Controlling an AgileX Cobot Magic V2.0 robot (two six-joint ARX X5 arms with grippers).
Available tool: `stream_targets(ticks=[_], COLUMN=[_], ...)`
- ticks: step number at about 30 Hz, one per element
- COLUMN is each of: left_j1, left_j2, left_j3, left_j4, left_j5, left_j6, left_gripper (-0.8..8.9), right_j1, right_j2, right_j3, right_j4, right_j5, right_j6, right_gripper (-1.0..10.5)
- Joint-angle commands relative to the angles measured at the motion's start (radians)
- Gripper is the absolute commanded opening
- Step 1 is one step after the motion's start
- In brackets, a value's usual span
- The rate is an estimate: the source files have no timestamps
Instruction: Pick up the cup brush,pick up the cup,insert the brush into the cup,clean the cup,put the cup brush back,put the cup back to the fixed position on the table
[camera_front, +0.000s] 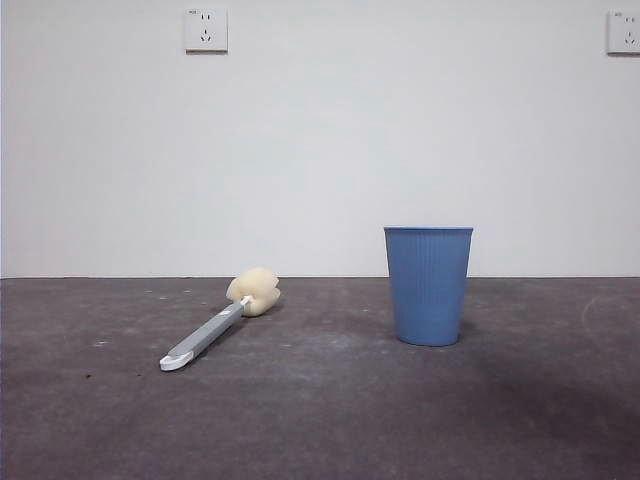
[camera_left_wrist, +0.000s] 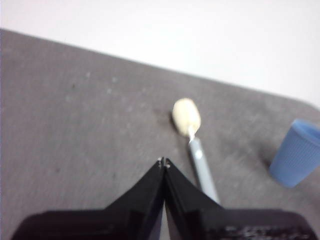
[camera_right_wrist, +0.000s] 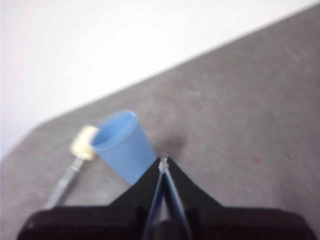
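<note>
Both claws clenched and empty above the worktop (camera_front: 320, 420); nothing picked up yet.

We read the cup brush (camera_front: 218, 325) as light, with a stiff flat grey handle and a soft sponge head that would squash and slip, so we'd grip mid-handle across the flat faces. It lies flat just ahead of the left claw (camera_left_wrist: 163, 161), handle running past that claw's tip, sponge end farther out. The ribbed blue cup (camera_front: 428, 285) looks like thin plastic, light and easy to tip or dent; we'd take it on the side wall below the rim with a gentle squeeze. It stands upright just ahead of the right claw (camera_right_wrist: 163, 161), slightly to one side. Both arms hover tilted down toward the worktop, and neither shows in the front view. Jaws must open before any grasp.
</note>
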Motion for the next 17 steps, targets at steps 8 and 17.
stream_targets(ticks=[8,17], left_j1=[0.003,0.003], left_j2=[0.059,0.222], left_j3=[0.235,0.475], left_j4=[-0.151,-0.412], left_j5=[0.082,0.258], left_j6=[-0.013,0.182], left_gripper=[-0.07,-0.07], right_j1=[0.003,0.004], right_j2=[0.156,0.393], right_j3=[0.278,0.624], right_j4=[-0.168,-0.525], right_j5=[-0.126,-0.324], right_j6=[-0.015,-0.243], right_gripper=[-0.1,-0.1])
